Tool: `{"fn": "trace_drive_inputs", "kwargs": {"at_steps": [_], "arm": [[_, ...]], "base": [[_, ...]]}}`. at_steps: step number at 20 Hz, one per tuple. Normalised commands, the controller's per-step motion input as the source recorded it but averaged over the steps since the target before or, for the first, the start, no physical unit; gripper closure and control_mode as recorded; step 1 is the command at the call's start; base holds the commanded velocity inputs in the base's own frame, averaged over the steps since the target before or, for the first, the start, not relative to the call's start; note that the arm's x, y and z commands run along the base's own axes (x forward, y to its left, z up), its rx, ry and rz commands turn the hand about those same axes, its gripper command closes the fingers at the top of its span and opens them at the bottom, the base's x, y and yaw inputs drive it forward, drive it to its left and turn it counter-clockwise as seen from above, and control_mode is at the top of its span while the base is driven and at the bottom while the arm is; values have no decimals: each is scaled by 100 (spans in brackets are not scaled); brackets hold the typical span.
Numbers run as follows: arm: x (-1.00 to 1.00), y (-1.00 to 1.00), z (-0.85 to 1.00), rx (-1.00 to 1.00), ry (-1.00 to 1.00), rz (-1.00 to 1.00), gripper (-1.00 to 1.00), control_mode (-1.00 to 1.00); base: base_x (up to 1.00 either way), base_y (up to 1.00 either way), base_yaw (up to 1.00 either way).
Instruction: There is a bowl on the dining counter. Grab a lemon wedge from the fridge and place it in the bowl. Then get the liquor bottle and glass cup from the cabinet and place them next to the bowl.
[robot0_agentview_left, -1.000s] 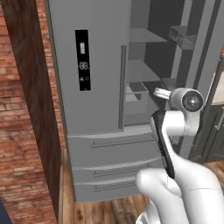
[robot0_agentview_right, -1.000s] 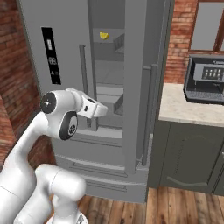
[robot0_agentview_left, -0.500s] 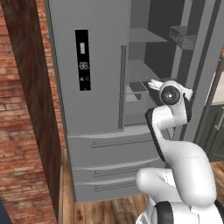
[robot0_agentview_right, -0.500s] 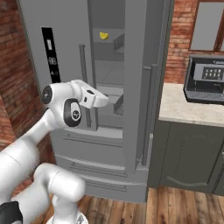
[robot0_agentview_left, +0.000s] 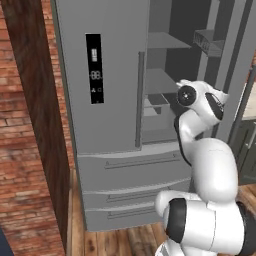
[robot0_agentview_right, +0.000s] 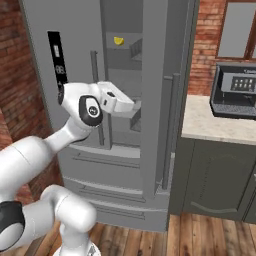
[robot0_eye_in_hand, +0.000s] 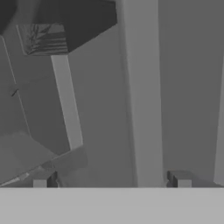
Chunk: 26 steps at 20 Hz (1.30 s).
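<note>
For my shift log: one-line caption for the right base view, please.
White arm reaches its open gripper into the open fridge, well below the yellow lemon wedge on an upper shelf.

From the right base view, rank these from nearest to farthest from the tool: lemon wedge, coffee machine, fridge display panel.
Tool is open, at the fridge opening.
1. Lemon wedge: on an upper shelf inside, above the tool.
2. Fridge display panel: on the closed left door, to the tool's left.
3. Coffee machine: on the counter, far right.

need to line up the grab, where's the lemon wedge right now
In the right base view the lemon wedge sits on an upper shelf inside the open fridge, above and slightly left of the gripper's fingertips, beside a door bin.
</note>
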Motion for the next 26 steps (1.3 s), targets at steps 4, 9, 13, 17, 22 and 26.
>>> {"fn": "trace_drive_inputs", "kwargs": {"at_steps": [4, 9, 13, 17, 22, 26], "arm": [[4, -55, 13, -6, 0, -18, -100, -100], [-1, -76, 4, -6, 0, -19, -100, -100], [-9, -87, 0, -4, 0, -20, -100, -100], [-20, -99, 0, -3, 0, -19, -100, -100], [-58, -45, 17, 0, -1, -7, -100, -100], [-83, 67, 59, 2, -6, 12, -100, -100]], "base": [[0, 0, 0], [0, 0, 0], [0, 0, 0], [0, 0, 0], [0, 0, 0], [0, 0, 0]]}}
